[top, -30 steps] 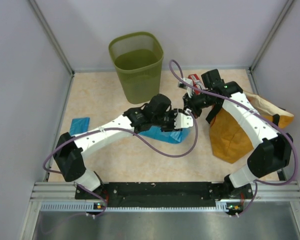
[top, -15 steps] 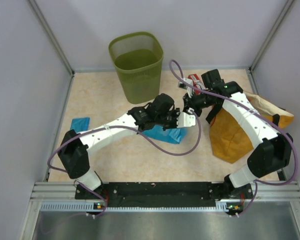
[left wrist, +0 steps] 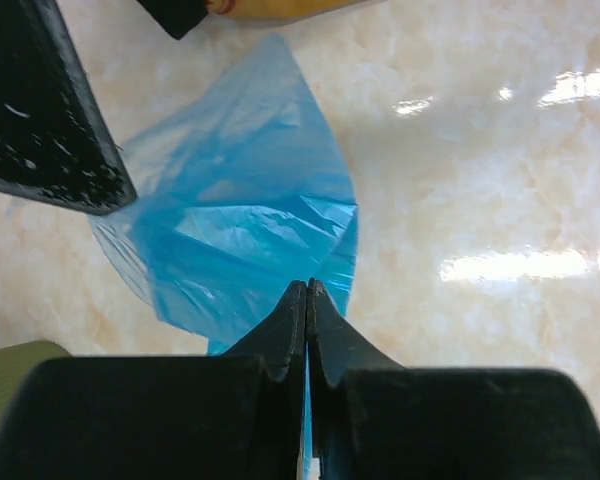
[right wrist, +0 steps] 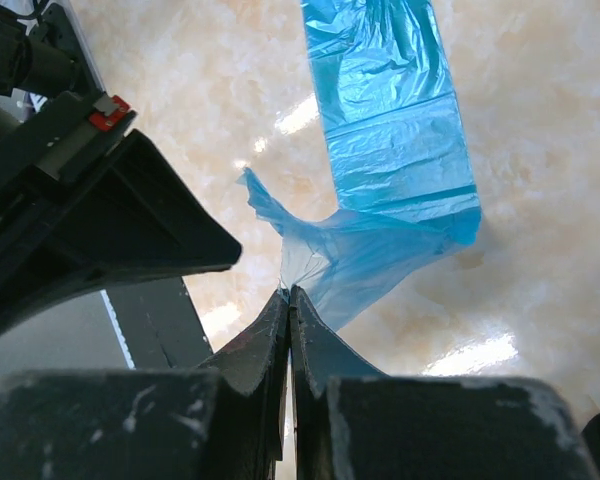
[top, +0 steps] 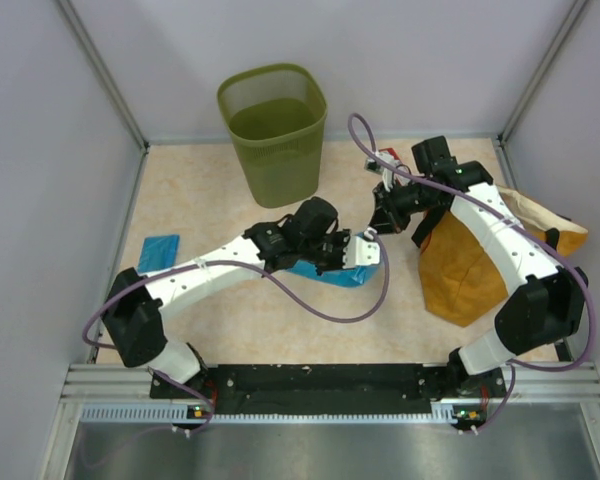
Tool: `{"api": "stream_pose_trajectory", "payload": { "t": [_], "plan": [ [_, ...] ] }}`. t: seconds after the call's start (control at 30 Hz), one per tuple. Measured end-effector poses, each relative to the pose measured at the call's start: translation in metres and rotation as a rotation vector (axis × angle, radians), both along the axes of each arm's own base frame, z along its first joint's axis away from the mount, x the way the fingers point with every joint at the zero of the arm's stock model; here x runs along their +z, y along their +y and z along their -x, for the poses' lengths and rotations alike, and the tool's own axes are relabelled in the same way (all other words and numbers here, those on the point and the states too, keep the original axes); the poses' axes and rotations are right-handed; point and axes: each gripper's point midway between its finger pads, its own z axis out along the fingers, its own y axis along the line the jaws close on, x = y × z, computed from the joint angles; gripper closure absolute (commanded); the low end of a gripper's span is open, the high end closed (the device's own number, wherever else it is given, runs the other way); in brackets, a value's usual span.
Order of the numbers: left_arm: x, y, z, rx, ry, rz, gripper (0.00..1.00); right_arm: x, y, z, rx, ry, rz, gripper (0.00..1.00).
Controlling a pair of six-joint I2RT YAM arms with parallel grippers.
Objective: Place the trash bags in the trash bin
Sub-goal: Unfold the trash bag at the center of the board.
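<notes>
Now the step in hand looks like the handling of one trash bag, which hangs approx. over table centre. Left gripper is closed, its tips empty, just beside the bag. The right gripper is closed too, nipping a twisted corner of the same blue film, I think. Trash bin stands at 12 o'clock, well apart. Next move prob. needs the left gripper to open and take hold of the raised film, then a carry over the rim. A second folded bag lies at 9 o'clock. No brand or writing is readable.
</notes>
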Motion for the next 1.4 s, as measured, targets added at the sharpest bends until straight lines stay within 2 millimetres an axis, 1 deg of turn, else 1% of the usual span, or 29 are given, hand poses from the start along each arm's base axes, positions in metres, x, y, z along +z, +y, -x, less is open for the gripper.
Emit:
{"api": "stream_pose_trajectory", "payload": {
  "t": [0.07,0.17,0.23,0.4,0.5,0.6,0.8,0.9,1.07,1.27,1.33,1.4],
  "plan": [
    [0.000,0.006,0.008,-0.013,0.012,0.003,1.00,0.000,0.000,0.000,-0.002,0.000,0.000,1.00],
    [0.005,0.012,0.014,-0.015,0.012,0.016,1.00,0.000,-0.001,0.000,-0.002,0.001,-0.001,1.00],
    [0.010,0.013,0.013,-0.006,0.002,0.026,0.91,0.000,0.000,0.000,-0.001,0.002,-0.002,1.00],
    [0.019,0.012,0.002,0.035,-0.039,0.034,0.70,0.001,0.000,0.006,0.008,0.026,-0.011,1.00],
    [0.028,0.006,-0.009,0.049,-0.088,0.039,0.62,0.005,0.002,0.009,0.017,0.042,-0.023,1.00],
    [0.032,-0.002,-0.015,0.052,-0.126,0.036,0.59,0.008,0.004,0.010,0.025,0.046,-0.037,1.00],
    [0.022,-0.013,-0.014,0.044,-0.186,-0.010,0.56,0.006,0.005,0.012,0.036,0.083,-0.052,1.00],
    [0.022,-0.018,-0.017,0.058,-0.226,-0.017,0.56,0.005,0.005,0.013,0.038,0.094,-0.055,1.00],
    [0.028,-0.018,-0.030,0.108,-0.315,-0.016,0.56,0.007,0.004,0.012,0.038,0.099,-0.060,1.00],
    [0.021,-0.014,-0.039,0.132,-0.409,-0.049,0.56,0.004,0.005,0.013,0.043,0.126,-0.068,1.00],
    [0.019,-0.013,-0.041,0.135,-0.427,-0.056,0.58,0.003,0.005,0.013,0.044,0.132,-0.068,1.00],
    [0.019,-0.013,-0.043,0.133,-0.445,-0.061,0.63,0.003,0.005,0.014,0.045,0.137,-0.070,1.00]
  ]
}}
